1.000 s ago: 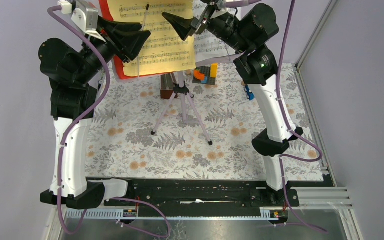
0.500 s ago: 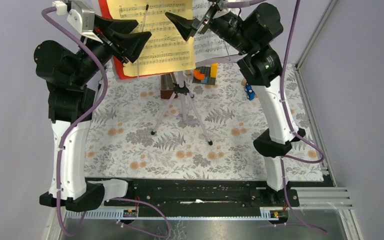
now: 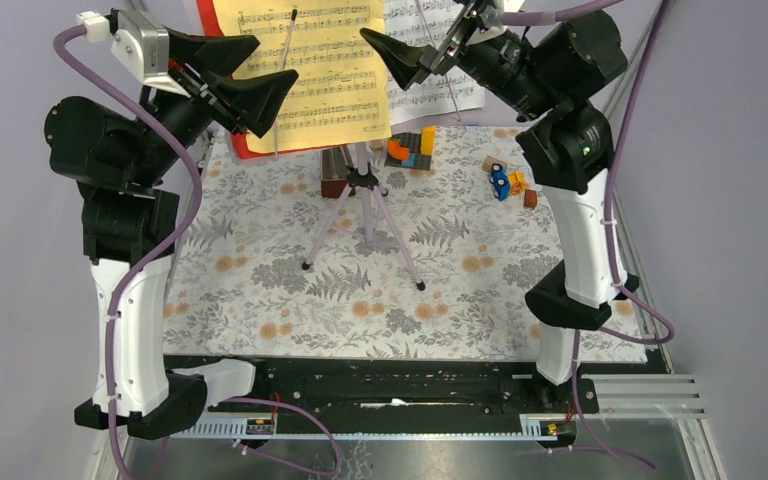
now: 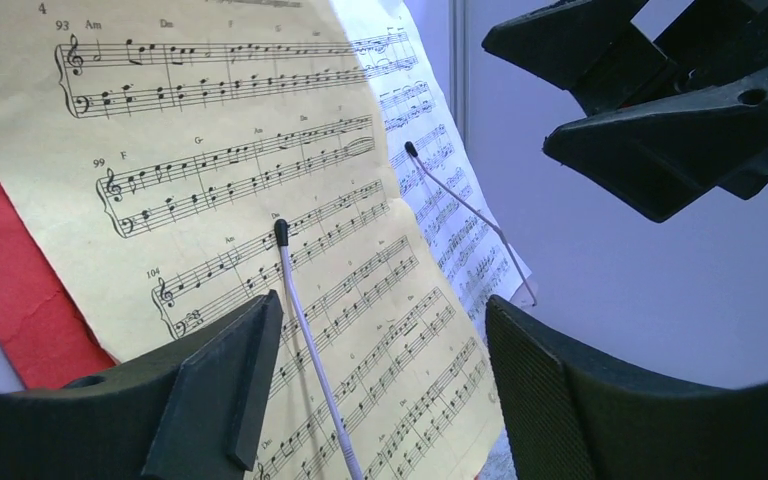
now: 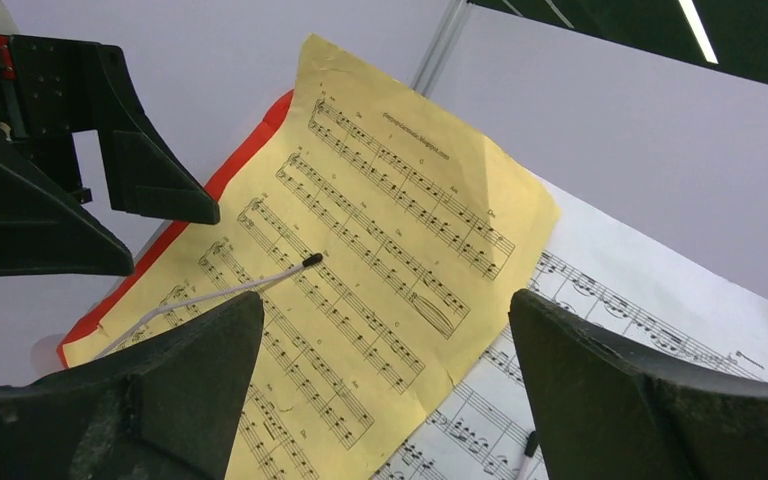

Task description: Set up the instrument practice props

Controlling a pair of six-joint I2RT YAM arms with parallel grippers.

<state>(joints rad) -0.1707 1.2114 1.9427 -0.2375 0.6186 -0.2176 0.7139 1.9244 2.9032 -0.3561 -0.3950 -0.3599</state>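
Both grippers are spread wide and hold nothing. The left gripper (image 3: 272, 62) hovers before the yellow page (image 3: 330, 70) at top centre, and the right gripper (image 3: 400, 55) hovers before the white page (image 3: 440, 100). The red page (image 3: 245, 145) peeks out at left. The lilac tripod (image 3: 365, 215) stands below.

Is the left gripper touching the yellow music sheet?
Cannot tell. In the left wrist view the left gripper, jaws open, frames the yellow sheet, and the top view overlaps them; neither shows contact or a gap plainly.
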